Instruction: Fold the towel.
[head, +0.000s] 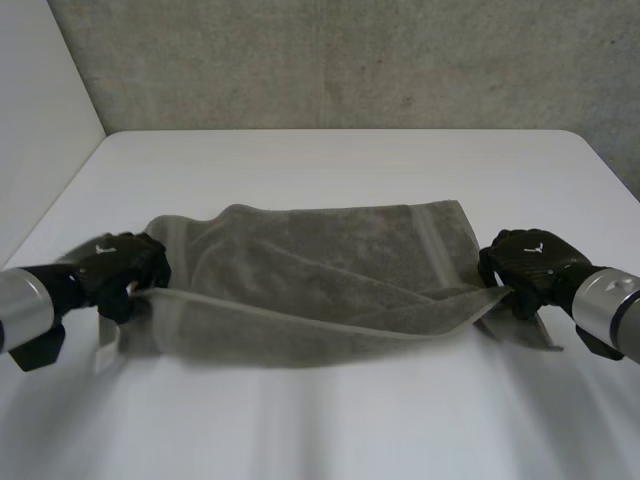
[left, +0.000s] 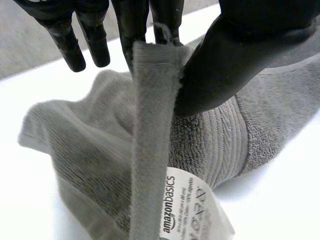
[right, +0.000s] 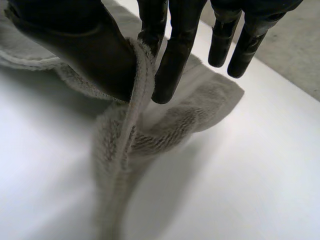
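A grey towel (head: 320, 265) lies across the middle of the white table (head: 330, 165), its near edge lifted and stretched between my two hands. My left hand (head: 122, 265) is at the towel's near left corner. In the left wrist view its thumb (left: 235, 60) and fingers (left: 132, 25) pinch the towel's hem (left: 152, 130), and a white label (left: 187, 207) hangs below. My right hand (head: 528, 262) is at the near right corner. In the right wrist view its thumb (right: 85, 47) and fingers (right: 175, 55) pinch the towel's edge (right: 125, 135), which hangs down from them.
A rough grey wall (head: 350, 60) runs behind the table's far edge. A pale wall (head: 40, 110) stands at the left. Bare tabletop lies in front of the towel and beyond it.
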